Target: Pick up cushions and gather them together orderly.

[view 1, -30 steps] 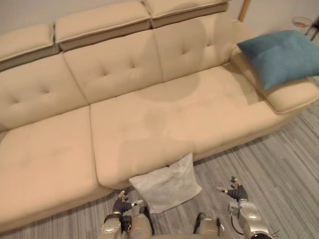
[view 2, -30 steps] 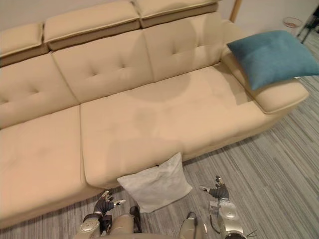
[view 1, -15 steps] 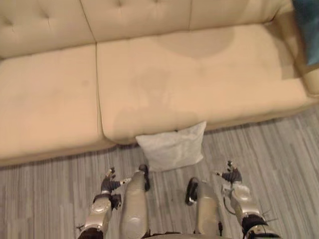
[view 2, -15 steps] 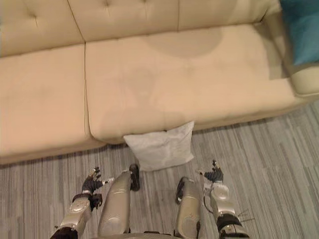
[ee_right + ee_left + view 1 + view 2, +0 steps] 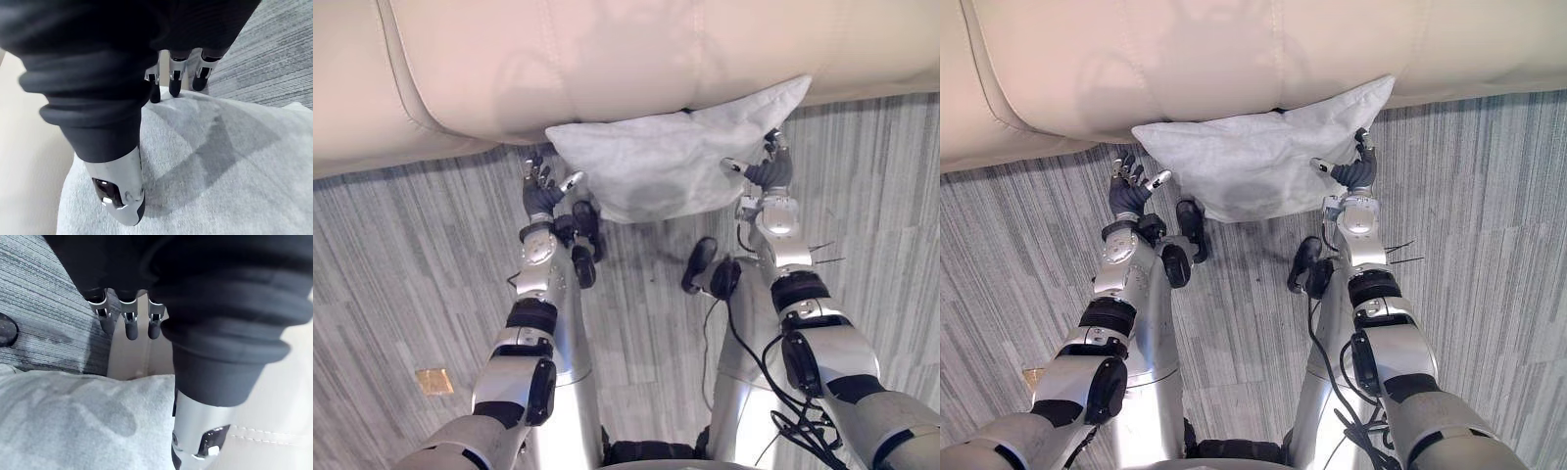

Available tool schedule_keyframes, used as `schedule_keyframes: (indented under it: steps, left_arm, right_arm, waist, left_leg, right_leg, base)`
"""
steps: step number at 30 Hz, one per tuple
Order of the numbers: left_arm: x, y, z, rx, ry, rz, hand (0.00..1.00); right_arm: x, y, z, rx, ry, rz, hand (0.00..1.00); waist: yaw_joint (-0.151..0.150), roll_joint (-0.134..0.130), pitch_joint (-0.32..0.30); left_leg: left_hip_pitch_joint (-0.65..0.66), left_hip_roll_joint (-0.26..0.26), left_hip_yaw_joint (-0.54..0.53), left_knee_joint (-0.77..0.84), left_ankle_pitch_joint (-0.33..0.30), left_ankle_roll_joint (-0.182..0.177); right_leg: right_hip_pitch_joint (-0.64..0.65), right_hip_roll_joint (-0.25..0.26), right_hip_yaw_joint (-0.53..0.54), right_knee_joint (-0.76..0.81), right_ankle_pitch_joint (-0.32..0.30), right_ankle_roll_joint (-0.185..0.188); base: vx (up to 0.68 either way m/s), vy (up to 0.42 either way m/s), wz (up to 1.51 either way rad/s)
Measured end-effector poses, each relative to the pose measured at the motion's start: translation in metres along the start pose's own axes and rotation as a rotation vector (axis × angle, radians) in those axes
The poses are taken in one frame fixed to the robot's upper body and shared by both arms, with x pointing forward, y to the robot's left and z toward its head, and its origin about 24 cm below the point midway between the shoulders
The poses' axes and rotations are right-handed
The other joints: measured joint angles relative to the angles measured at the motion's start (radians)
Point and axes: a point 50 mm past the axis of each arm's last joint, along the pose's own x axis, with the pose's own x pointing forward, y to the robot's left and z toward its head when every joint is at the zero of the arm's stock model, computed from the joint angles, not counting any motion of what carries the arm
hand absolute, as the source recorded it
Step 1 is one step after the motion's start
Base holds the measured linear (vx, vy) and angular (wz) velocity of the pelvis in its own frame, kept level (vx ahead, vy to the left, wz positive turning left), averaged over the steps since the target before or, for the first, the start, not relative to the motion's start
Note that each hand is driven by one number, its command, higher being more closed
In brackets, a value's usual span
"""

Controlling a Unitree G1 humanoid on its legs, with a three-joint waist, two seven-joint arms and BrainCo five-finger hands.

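Fingers of both hands flank white cushion leaning against sofa.

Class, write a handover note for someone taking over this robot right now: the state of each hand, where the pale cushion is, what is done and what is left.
Left hand: open, fingers straight, holding nothing, beside the pale cushion's left corner.
Right hand: open, at the cushion's right edge; I cannot tell whether it touches.
Cushion: on the striped floor, leaning against the front of the beige sofa, between the two hands.
Done: one hand is placed at each side of the cushion.
Left: grasp it, lift it, and gather it in order as the task asks.
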Motion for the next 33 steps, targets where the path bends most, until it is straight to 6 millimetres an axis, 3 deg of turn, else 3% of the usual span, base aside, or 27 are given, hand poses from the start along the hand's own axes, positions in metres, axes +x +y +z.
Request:
schedule_keyframes:
  steps: [2,4,9,13,17,20,21,23,25,26,29,33]
  left_arm:
    - [0.008,-0.04,0.031,-0.042,-0.102,-0.076,1.0]
    - [0.009,-0.047,0.035,-0.075,-0.106,-0.066,1.0]
    - [0.011,-0.042,0.045,-0.048,-0.145,-0.043,1.0]
    - [0.007,-0.045,0.056,-0.028,-0.199,-0.073,1.0]
    - [-0.01,-0.037,0.054,-0.031,-0.232,-0.092,1.0]
    - [-0.024,-0.03,0.051,-0.045,-0.263,-0.102,1.0]
    - [-0.034,-0.024,0.041,-0.041,-0.243,-0.101,1.0]
    - [-0.057,-0.012,0.012,-0.024,-0.16,-0.09,1.0]
    - [-0.081,0.001,-0.01,-0.006,-0.096,-0.07,1.0]
    - [-0.093,0.009,-0.02,0.002,-0.059,-0.062,1.0]
    - [-0.115,0.027,-0.037,0.032,0.006,-0.051,1.0]
    - [-0.135,0.043,-0.053,0.084,0.087,-0.063,1.0]
  right_arm:
    - [0.008,0.014,0.028,0.034,-0.057,0.003,1.0]
    - [0.009,0.023,0.036,0.052,-0.067,0.0,1.0]
    - [0.005,0.026,0.046,0.075,-0.115,0.007,1.0]
    - [-0.01,0.032,0.04,0.075,-0.145,0.062,1.0]
    - [-0.04,0.036,0.021,0.126,-0.138,0.118,1.0]
    - [-0.062,0.036,0.018,0.182,-0.182,0.158,1.0]
    - [-0.077,0.034,0.011,0.204,-0.175,0.171,1.0]
    - [-0.105,0.029,-0.019,0.207,-0.104,0.188,1.0]
    - [-0.131,0.021,-0.035,0.22,-0.058,0.199,1.0]
    - [-0.144,0.017,-0.045,0.22,-0.024,0.213,1.0]
    - [-0.168,0.011,-0.063,0.212,0.029,0.246,1.0]
    - [-0.188,0.001,-0.086,0.158,0.123,0.281,1.0]
  waist:
    - [0.001,0.0,0.0]
    - [0.0,0.0,0.0]
    - [-0.01,0.0,0.0]
    - [-0.024,-0.001,-0.001]
    - [-0.024,-0.001,-0.015]
    - [-0.02,0.0,-0.025]
    - [-0.016,-0.001,-0.03]
    - [-0.021,0.0,-0.127]
    - [-0.02,-0.002,-0.149]
    - [-0.019,-0.005,-0.199]
    - [-0.022,-0.013,-0.268]
    - [-0.024,-0.019,-0.31]
  left_leg:
    - [-0.072,0.006,-0.002,0.014,-0.004,-0.004]
    - [-0.104,0.024,0.006,0.026,-0.001,-0.003]
    - [-0.107,0.049,0.012,0.042,0.021,-0.001]
    - [-0.064,0.058,0.01,0.02,0.029,-0.008]
    - [0.099,0.073,0.014,-0.072,0.038,-0.027]
    - [0.229,0.08,0.02,-0.156,0.04,-0.041]
    - [0.315,0.079,0.029,-0.201,0.039,-0.051]
    - [0.41,0.071,0.047,-0.294,0.047,-0.061]
    - [0.591,0.066,0.065,-0.375,0.068,-0.072]
    - [0.656,0.055,0.072,-0.424,0.069,-0.072]
    - [0.832,0.003,0.075,-0.603,0.115,-0.088]
    - [1.0,-0.044,0.059,-0.829,0.209,-0.099]
  right_leg:
    - [-0.078,0.0,0.008,0.035,-0.014,0.008]
    - [-0.109,-0.002,0.006,0.057,-0.018,-0.001]
    - [-0.12,0.014,0.014,0.08,-0.021,-0.011]
    - [-0.084,0.03,0.014,0.064,-0.02,-0.013]
    - [0.083,0.05,-0.013,-0.038,-0.007,-0.034]
    - [0.219,0.064,-0.039,-0.129,0.004,-0.047]
    - [0.312,0.063,-0.06,-0.18,0.003,-0.047]
    - [0.419,0.062,-0.089,-0.279,0.008,-0.044]
    - [0.616,0.063,-0.115,-0.377,0.016,-0.037]
    - [0.686,0.062,-0.124,-0.433,0.019,-0.031]
    - [0.864,0.057,-0.16,-0.586,0.037,-0.01]
    - [1.033,0.062,-0.231,-0.749,0.077,-0.01]
  base:
    - [-0.09,-0.048,0.08]
    - [-0.05,-0.051,0.08]
    - [-0.01,-0.039,-0.04]
    - [0.01,-0.035,-0.05]
    - [0.04,-0.037,-0.05]
    - [0.09,-0.061,0.04]
    - [0.14,-0.062,0.2]
    - [0.19,-0.057,0.34]
    - [0.29,-0.04,0.35]
    - [0.27,-0.023,0.3]
    - [0.27,-0.037,0.41]
    - [0.21,-0.062,0.5]
